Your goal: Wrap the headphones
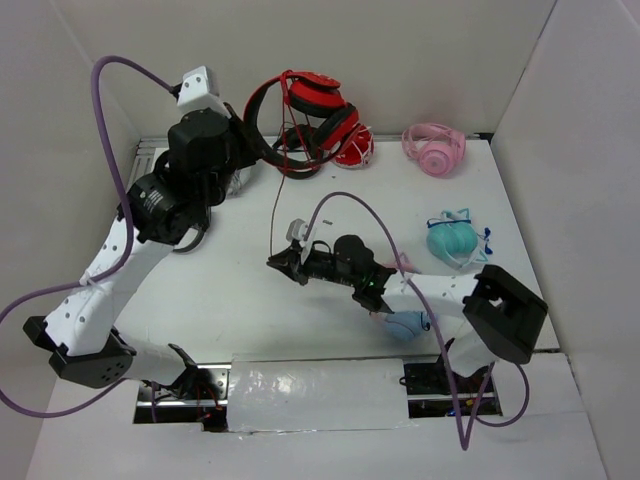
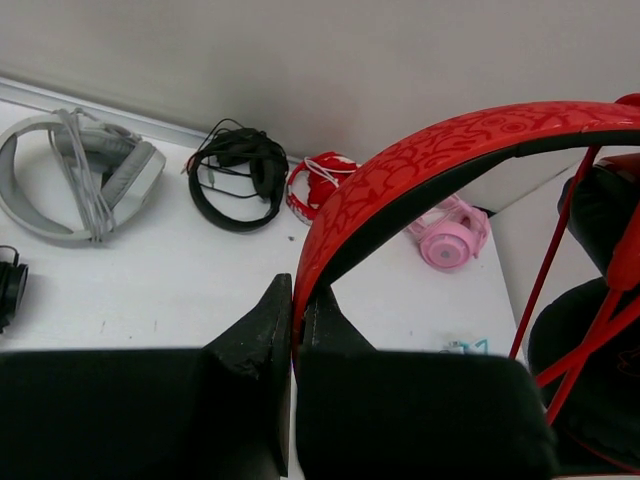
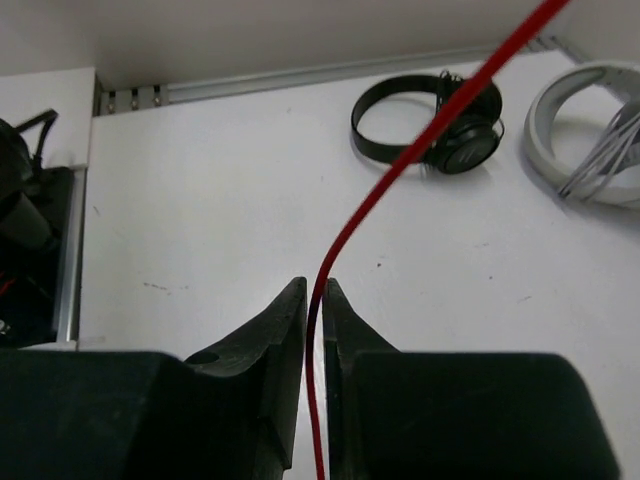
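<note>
The headphones (image 1: 325, 100) hang lifted at the back of the table, red earcups up, with the patterned red headband (image 2: 450, 150) arching across the left wrist view. My left gripper (image 2: 297, 290) is shut on that headband, seen from above at the band's lower end (image 1: 262, 148). The thin red cable (image 1: 277, 205) drops from the headphones toward the middle of the table. My right gripper (image 1: 275, 262) is there. In the right wrist view the cable (image 3: 400, 170) runs between its jaws (image 3: 314, 285), which stand a narrow gap apart, slightly wider than the cable.
A compact red pair wound with white cord (image 1: 355, 148) lies just behind the lifted pair. Pink headphones (image 1: 435, 148) and a teal pair (image 1: 455, 240) sit at the right. A black pair (image 3: 430, 125) and a grey-white pair (image 2: 75, 175) lie at the back left. White walls close three sides.
</note>
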You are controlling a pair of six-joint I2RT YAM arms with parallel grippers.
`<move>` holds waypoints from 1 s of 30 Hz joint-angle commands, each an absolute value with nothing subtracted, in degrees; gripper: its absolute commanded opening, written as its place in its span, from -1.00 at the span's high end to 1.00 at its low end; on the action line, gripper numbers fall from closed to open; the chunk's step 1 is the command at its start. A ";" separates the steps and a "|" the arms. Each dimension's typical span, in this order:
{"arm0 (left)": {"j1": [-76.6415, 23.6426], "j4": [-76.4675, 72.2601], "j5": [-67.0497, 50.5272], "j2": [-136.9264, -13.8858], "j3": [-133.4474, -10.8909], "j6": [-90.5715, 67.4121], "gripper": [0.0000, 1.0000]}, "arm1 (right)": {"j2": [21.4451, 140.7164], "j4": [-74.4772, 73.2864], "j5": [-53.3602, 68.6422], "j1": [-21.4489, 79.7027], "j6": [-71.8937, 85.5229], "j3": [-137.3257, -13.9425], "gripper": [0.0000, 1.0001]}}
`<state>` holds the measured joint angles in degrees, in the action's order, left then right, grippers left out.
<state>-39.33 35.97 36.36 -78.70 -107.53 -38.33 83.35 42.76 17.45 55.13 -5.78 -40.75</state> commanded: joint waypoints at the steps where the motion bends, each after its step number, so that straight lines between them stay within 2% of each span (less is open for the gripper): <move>1: -41.13 26.11 37.79 -75.06 -110.30 -36.92 1.00 | 88.50 46.40 15.91 55.46 -4.92 -43.24 0.63; 7: -42.98 23.82 39.64 -74.01 -110.74 -33.40 1.00 | 94.65 49.31 14.07 55.37 -2.81 -44.74 0.59; 10: -43.50 22.50 38.94 -73.13 -110.74 -32.08 1.00 | 96.24 49.74 13.36 55.28 -2.46 -44.65 0.74; 11: -43.59 22.24 38.76 -72.95 -110.66 -31.82 1.00 | 96.50 50.01 13.53 55.20 -1.94 -44.65 1.00; 15: -43.68 21.71 37.80 -72.68 -111.53 -30.76 1.00 | 97.38 51.67 13.62 54.23 -0.09 -43.25 1.00; 19: -43.59 23.11 33.77 -71.72 -112.06 -31.29 1.00 | 98.43 54.49 18.44 48.71 9.30 -40.78 1.00; 24: -43.59 23.64 26.20 -69.18 -110.13 -30.94 1.00 | 101.07 52.91 25.21 35.44 19.57 -41.31 1.00; 30: -43.59 20.31 35.32 -68.20 -105.56 -27.61 1.00 | 97.13 51.07 28.82 25.41 22.41 -36.84 1.00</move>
<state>-43.48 28.93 31.29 -69.52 -106.21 -28.84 100.31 50.33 25.23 26.68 19.03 -39.51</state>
